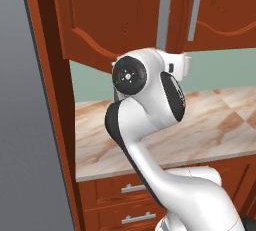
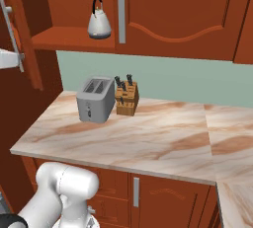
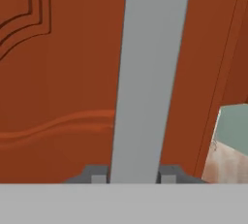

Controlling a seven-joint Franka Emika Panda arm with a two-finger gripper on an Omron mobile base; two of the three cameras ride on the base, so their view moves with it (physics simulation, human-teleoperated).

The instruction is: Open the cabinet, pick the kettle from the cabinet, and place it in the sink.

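Note:
The cabinet's left door [image 1: 100, 15] stands swung out, and its long grey bar handle [image 3: 147, 72] runs up between my two fingertips. My gripper [image 3: 133, 177] is shut on this handle near its lower end. In the right base view the open door's handle [image 2: 9, 22] shows at the far left edge, with my white hand just below it. Behind the open door, the small silver kettle [image 2: 99, 22] with its black arched handle stands upright on the cabinet shelf [image 2: 69, 39]. The sink is out of view.
A grey toaster [image 2: 95, 98] and a knife block [image 2: 126, 98] stand on the marbled countertop [image 2: 163, 138] below the shelf. The neighbouring cabinet door [image 2: 173, 10] is closed. A tall grey panel [image 1: 25, 125] rises at the left. Drawers [image 1: 132, 189] lie under the counter.

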